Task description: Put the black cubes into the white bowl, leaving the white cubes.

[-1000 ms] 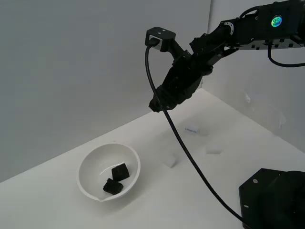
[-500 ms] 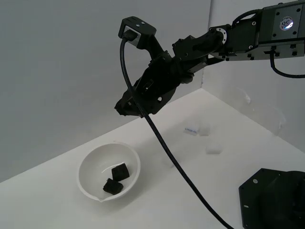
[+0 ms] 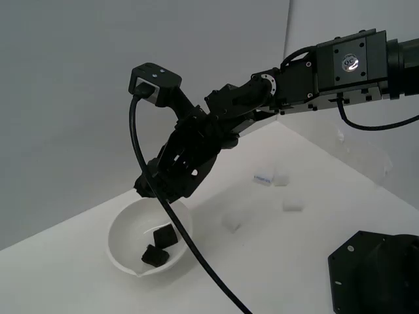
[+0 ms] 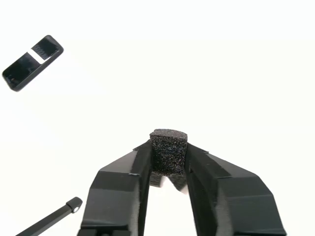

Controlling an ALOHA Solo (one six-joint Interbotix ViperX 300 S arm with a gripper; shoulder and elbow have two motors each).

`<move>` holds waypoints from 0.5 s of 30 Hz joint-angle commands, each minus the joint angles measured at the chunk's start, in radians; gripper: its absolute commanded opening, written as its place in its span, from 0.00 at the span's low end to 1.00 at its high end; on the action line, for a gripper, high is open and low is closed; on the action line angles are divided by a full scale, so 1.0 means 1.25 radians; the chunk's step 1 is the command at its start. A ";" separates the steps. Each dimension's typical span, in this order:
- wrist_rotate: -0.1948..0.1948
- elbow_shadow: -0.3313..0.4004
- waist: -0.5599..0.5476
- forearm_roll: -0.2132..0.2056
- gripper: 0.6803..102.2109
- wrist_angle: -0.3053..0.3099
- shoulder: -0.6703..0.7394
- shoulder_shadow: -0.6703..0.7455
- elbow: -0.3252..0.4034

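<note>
You see gripper (image 4: 169,164) pinching third black cube (image 4: 168,152). Within last second arm swings from white cubes (image 3: 292,205) to bowl's 12 o'clock rim. White bowl (image 3: 122,226) holds two black cubes (image 3: 163,234). Release seems next.

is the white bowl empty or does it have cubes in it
Not empty: two black cubes lie inside the white bowl.
</note>
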 commanded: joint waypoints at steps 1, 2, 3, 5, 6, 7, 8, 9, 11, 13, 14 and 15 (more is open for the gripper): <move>0.002 -0.012 -0.007 -0.018 0.46 0.007 0.013 0.018 -0.007; 0.002 -0.012 -0.007 -0.021 0.57 0.006 0.013 0.018 -0.007; 0.002 -0.012 -0.007 -0.023 0.67 0.006 0.013 0.018 -0.006; 0.002 -0.012 -0.009 -0.029 0.75 0.007 0.015 0.020 -0.006; 0.002 -0.012 -0.009 -0.034 0.78 0.006 0.017 0.022 -0.007; 0.002 -0.012 -0.009 -0.039 0.81 0.007 0.017 0.022 -0.006; 0.002 -0.012 -0.009 -0.044 0.86 0.006 0.018 0.022 -0.006; 0.002 -0.012 -0.009 -0.047 0.91 0.006 0.018 0.023 -0.006; 0.002 -0.012 -0.009 -0.047 0.97 0.006 0.018 0.025 -0.006; 0.002 -0.011 -0.009 -0.047 0.97 0.007 0.022 0.028 -0.004; 0.002 -0.006 -0.007 -0.047 0.97 0.007 0.025 0.031 -0.001; 0.002 -0.002 -0.002 -0.047 0.97 0.007 0.031 0.037 0.001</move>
